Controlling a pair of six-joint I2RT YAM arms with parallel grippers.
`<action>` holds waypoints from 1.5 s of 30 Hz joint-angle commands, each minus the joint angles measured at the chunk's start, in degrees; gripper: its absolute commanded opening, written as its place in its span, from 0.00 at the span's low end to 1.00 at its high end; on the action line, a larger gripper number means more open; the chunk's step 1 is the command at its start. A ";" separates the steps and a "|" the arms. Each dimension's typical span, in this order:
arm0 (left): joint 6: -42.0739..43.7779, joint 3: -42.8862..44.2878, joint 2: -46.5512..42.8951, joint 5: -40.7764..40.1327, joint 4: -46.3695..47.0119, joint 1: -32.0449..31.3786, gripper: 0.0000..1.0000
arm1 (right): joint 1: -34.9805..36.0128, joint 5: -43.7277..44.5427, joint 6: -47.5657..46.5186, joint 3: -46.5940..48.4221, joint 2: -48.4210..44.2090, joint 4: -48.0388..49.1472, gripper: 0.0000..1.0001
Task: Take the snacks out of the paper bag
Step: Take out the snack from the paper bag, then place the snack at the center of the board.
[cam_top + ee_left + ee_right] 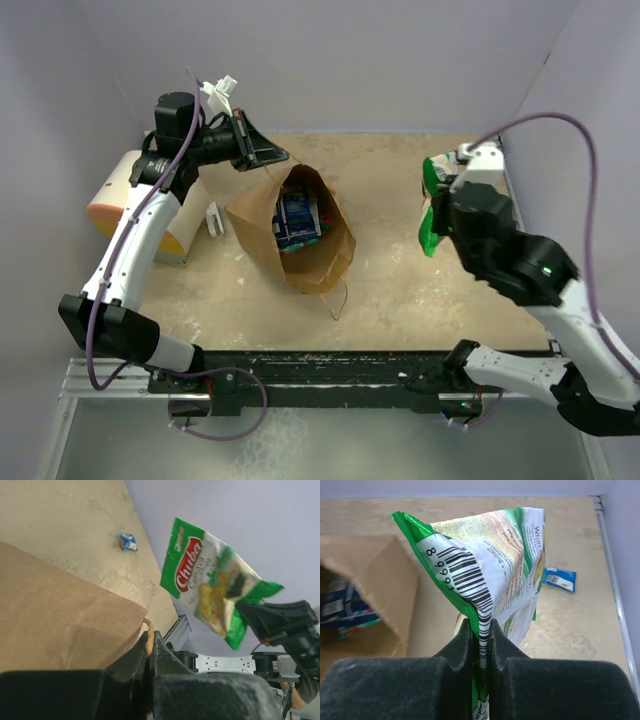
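Soft, even light fell from above, and the desk carried only faint shadows under the arms. In the left wrist view the left hand was a dark, blurred mass, while the green-white packet stood sharp. In the right wrist view the right hand looked black and soft, and the paper bag was slightly blurred.

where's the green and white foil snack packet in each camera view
Top external: green-white foil packet, right side, mid-height.
Left wrist: upper right, in mid-air.
Right wrist: centre, pinched in the right gripper.
Shared landmark: brown paper bag, left of the packet in all three.
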 commanded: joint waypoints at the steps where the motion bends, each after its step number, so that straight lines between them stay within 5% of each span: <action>1: 1.52 1.21 -3.10 0.40 0.85 0.58 0.00 | -8.22 2.87 1.53 -4.51 7.08 16.70 0.00; 9: 0.96 1.87 -3.93 1.00 -0.52 0.58 0.00 | -23.57 -26.43 13.22 -10.37 13.95 41.12 0.00; 15: 1.29 3.05 -4.46 0.96 -1.45 0.58 0.00 | -30.27 -32.78 29.32 -13.32 18.75 47.83 0.00; 23: 1.74 3.63 -4.45 1.08 -1.79 0.59 0.00 | -37.93 -33.17 41.41 -33.70 16.41 58.60 0.00; 36: 1.71 3.70 -2.98 2.30 -1.06 0.58 0.00 | -45.24 -33.28 41.21 -54.49 8.68 55.07 0.07; 45: 1.86 2.48 -2.80 2.87 -0.37 0.58 0.00 | -47.05 -24.19 35.73 -52.86 5.58 31.92 0.47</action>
